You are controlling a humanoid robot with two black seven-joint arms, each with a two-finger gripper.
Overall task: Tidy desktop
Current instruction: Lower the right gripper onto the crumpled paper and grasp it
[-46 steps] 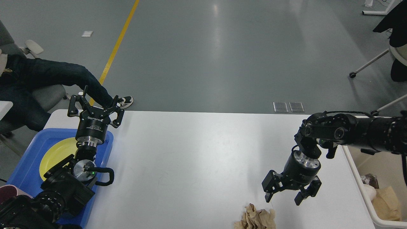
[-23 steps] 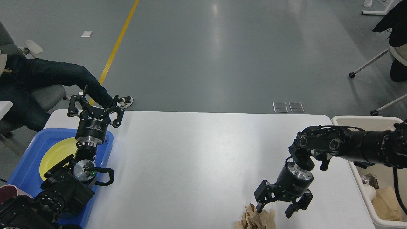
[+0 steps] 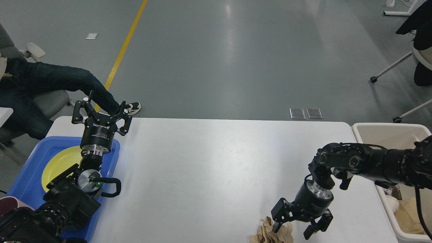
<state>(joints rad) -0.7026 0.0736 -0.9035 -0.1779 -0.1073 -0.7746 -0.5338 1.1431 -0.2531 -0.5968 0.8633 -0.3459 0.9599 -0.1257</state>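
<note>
In the head view, the desktop (image 3: 209,168) fills the lower middle of the frame, a large white rectangle with rounded corners and a smooth, faintly glossy top that catches a soft patch of light near its centre. The right gripper (image 3: 293,231) hangs over the near right part of this surface, pointing downward, its two black fingers spread apart with a clear gap between them; one finger comes down just at the right side of a wad of crumpled brown paper (image 3: 270,233) that lies on the desktop at the bottom edge of the frame, and whether the finger touches the paper cannot be told. The paper is partly cut off by the frame. The left gripper (image 3: 100,113) is held roughly level at the far left corner of the desktop, its fingers splayed wide and holding nothing, above a blue tray (image 3: 27,175) that sits along the left side of the tabletop. A yellow plate (image 3: 59,163) lies in the tray, partly hidden by the left arm. Just beside the desktop's right edge stands a beige bin (image 3: 388,130) with some brown and pale scraps inside it, and the right arm reaches across its top. The wide middle of the desktop shows plain white with only faint smudges. Beyond the far edge, a seated person's leg and shoe (image 3: 133,107) show on the grey floor
</note>
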